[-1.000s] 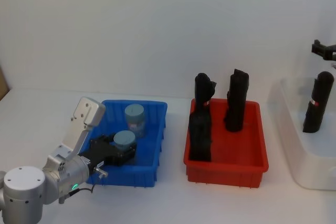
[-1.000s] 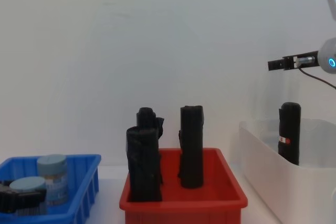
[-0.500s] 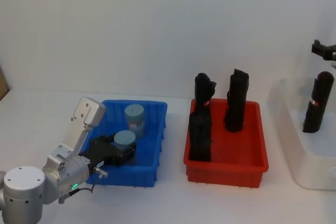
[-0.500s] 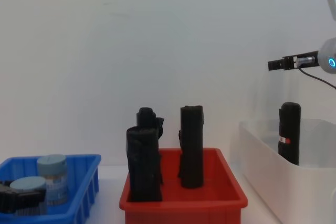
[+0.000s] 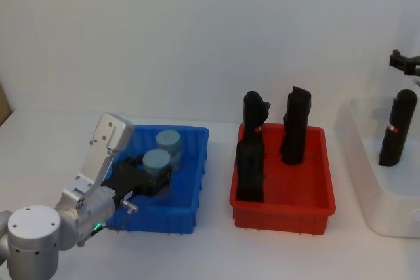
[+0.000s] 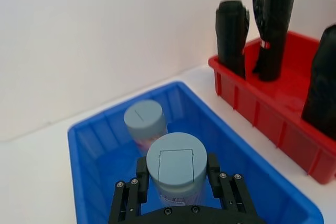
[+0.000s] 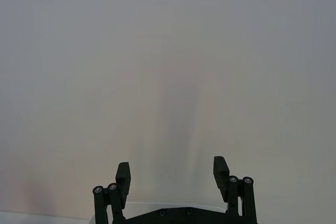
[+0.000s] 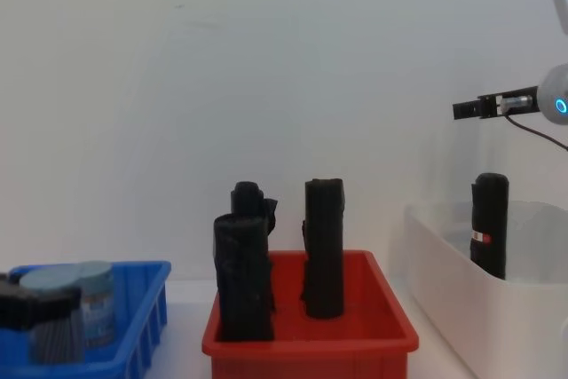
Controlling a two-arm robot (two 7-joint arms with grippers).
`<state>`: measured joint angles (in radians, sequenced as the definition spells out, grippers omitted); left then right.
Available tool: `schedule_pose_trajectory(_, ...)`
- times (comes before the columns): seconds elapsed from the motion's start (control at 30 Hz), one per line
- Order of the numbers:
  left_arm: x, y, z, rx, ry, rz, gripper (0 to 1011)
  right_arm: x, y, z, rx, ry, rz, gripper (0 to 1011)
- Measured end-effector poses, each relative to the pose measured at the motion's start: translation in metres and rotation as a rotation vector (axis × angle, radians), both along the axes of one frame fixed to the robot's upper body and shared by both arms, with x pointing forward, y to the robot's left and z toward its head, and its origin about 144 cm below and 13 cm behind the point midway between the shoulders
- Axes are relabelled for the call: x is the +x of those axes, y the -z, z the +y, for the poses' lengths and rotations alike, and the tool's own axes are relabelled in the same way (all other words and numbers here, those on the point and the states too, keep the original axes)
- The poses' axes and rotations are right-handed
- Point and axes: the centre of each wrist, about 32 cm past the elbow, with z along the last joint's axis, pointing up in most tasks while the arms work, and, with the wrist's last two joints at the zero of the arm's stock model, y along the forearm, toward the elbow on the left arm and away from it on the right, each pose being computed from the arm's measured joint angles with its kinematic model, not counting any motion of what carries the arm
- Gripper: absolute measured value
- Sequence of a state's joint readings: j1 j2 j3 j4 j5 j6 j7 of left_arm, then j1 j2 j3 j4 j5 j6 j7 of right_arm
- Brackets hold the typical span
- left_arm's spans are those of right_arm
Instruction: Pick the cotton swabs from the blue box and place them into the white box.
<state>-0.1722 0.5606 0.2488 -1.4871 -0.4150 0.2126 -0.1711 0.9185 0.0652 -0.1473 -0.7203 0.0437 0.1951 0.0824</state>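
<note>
Gripping one swab tub [image 6: 176, 162] by its sides, the left gripper [image 6: 177, 179] has its jaws clenched on the tub's clear body just under the pale grey-blue lid. It does this inside the blue box [image 5: 164, 220], which stands just left of the red bin [image 5: 282, 209] on the white table [image 5: 216, 254]. From the chest, this tub's lid [image 8: 53, 278] sits about level with the blue box's rim. Whether its base touches the box floor I cannot tell.

A second swab tub [image 5: 168, 142] stands upright in the same blue box, just behind the held one and on the far side from the robot, a little closer to the red bin.

Three black rolls [image 5: 250, 170] stand upright in the red bin.

Right of the red bin is the white box [image 5: 356, 137], with one more black roll [image 5: 398, 128] leaning inside it and no swab tub visible in it. The right gripper [image 7: 171, 172] hangs high above the white box, jaws spread apart with nothing between them.
</note>
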Motion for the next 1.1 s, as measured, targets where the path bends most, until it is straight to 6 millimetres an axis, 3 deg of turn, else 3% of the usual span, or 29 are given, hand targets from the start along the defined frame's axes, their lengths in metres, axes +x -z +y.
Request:
schedule_pose_trajectory(0.57, 0.0, -0.045, -0.017, 0.027, -0.016, -0.223, 669, -0.001, -0.003, 0.002, 0.0, -0.06, -0.015, 1002)
schedule_pose_trajectory(1.1, 0.019, -0.112, -0.039, 0.017, 0.038, -0.491, 669, -0.011, -0.012, 0.002, 0.001, -0.264, -0.026, 1002)
